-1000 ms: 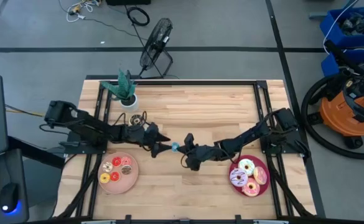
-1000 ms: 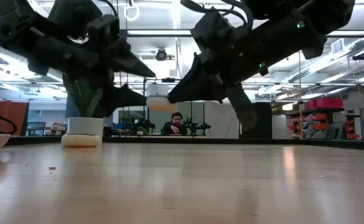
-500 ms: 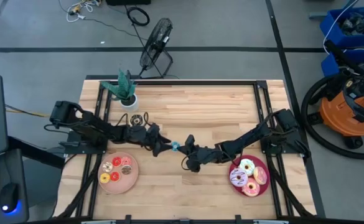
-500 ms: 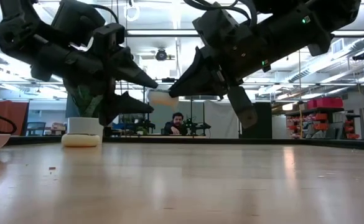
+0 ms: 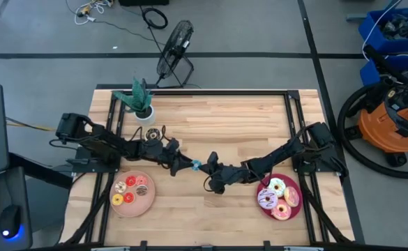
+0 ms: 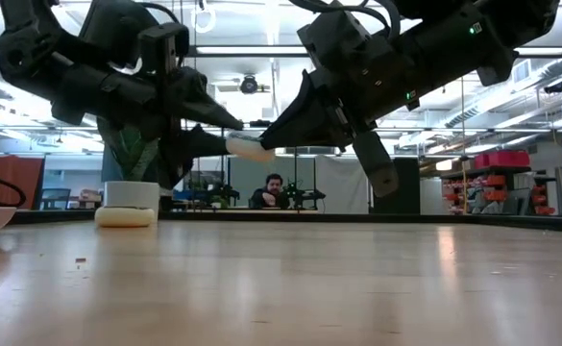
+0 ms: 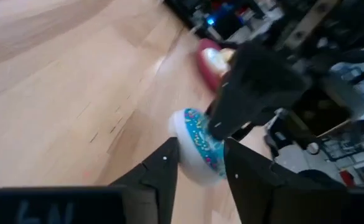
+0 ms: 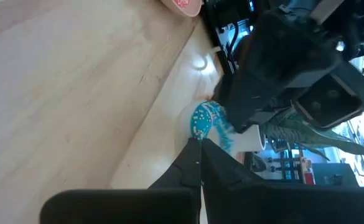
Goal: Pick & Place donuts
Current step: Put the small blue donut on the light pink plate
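While the blue-iced donut (image 5: 196,164) hangs in the air at the middle of the high view, the right gripper (image 5: 207,166) pinches it from the right with fingers closed on its rim and the left gripper (image 5: 187,164) straddles it from the left, jaws parted around it, with the crimson plate (image 5: 293,204) at lower right and the pink plate (image 5: 148,201) at lower left.

Donut (image 7: 198,144) between my tools: white body, blue icing with sprinkles. Both tools, left (image 5: 188,164) and right (image 5: 205,164), black. Tabletop (image 5: 217,118) light wood grain. Left plate (image 5: 146,200) pale pink, carrying red, yellow and pink rings; right plate (image 5: 295,201) crimson, carrying pink, white and purple-iced donuts.
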Robot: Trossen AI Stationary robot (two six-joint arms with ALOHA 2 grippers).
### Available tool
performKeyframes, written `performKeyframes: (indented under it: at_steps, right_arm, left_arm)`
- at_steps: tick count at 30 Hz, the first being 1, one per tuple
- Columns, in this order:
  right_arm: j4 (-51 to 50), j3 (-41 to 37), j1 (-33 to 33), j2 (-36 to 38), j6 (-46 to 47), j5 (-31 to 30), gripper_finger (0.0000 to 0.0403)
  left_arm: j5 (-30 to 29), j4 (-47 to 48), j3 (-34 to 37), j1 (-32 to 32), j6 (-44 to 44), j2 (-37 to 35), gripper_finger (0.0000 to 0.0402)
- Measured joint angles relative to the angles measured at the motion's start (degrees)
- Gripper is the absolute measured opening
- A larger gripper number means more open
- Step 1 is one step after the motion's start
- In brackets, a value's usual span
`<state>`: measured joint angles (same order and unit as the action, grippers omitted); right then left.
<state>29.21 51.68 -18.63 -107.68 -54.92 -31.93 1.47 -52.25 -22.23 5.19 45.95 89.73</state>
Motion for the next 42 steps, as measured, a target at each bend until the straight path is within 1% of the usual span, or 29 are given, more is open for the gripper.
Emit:
performKeyframes:
  at_steps: [2, 4, 10, 12, 14, 17, 22, 26, 30, 33, 35, 38, 40, 42]
  right_arm:
    - [-0.01, 0.00, 0.03, 0.00, -0.01, -0.04, 0.0000]
    - [-0.01, 0.00, 0.07, -0.01, -0.14, -0.11, 0.0000]
    - [1.11, 0.00, 0.07, -0.02, -1.52, -0.21, 0.0000]
    - [1.25, 0.00, 0.07, -0.02, -1.55, -0.20, 0.0000]
    - [1.22, 0.00, 0.13, -0.02, -1.57, -0.19, 0.0000]
    - [1.25, 0.00, 0.09, -0.02, -1.57, -0.03, 0.0000]
    - [1.25, 0.00, 0.09, -0.02, -1.60, 0.05, 0.0000]
    - [1.24, 0.00, 0.09, -0.02, -1.62, 0.05, 0.0000]
    - [1.18, 0.00, 0.10, -0.02, -1.61, 0.05, 0.0000]
    - [1.20, 0.00, 0.22, -0.02, -1.27, 1.31, 0.0008]
    - [1.07, 0.00, 0.24, -0.02, -1.20, 1.99, 0.0018]
    - [0.78, 0.06, 0.06, -0.02, -1.09, 0.25, 0.0044]
    - [-0.39, 0.07, -0.47, 0.42, -0.83, -2.82, 0.0071]
    - [-2.03, 0.07, -0.99, 1.79, 1.27, -3.83, 0.0104]
  left_arm:
    - [-0.24, 1.90, -0.01, -0.31, 0.31, 0.00, 0.0131]
    - [-0.37, 2.03, -0.01, -0.57, 0.33, 0.00, 0.0138]
    - [0.30, 1.30, -0.01, -0.59, 0.06, 0.00, 0.0206]
    - [1.64, 0.81, -0.03, -0.56, 0.02, 0.00, 0.0218]
    - [2.12, -0.31, -0.03, -0.44, -0.26, 0.00, 0.0217]
    - [2.75, -1.58, -0.03, -0.48, -0.36, 0.00, 0.0194]
    - [2.76, -1.44, -0.06, -0.48, -0.52, 0.00, 0.0134]
    - [2.65, -1.49, -0.06, -0.48, -0.75, 0.00, 0.0096]
    - [2.67, -1.42, -0.34, -0.48, -2.82, 0.20, 0.0060]
    - [2.80, -1.35, -0.89, -0.48, -4.55, 0.23, 0.0029]
    - [2.96, -1.30, -1.23, -0.44, -5.02, 0.26, 0.0013]
    - [3.54, -1.19, -1.40, -0.65, -4.97, 0.26, 0.0011]
    - [4.47, -0.69, -1.48, -0.94, -3.88, 0.14, 0.0015]
    - [6.87, 1.11, -1.48, -0.98, -2.35, -1.00, 0.0015]
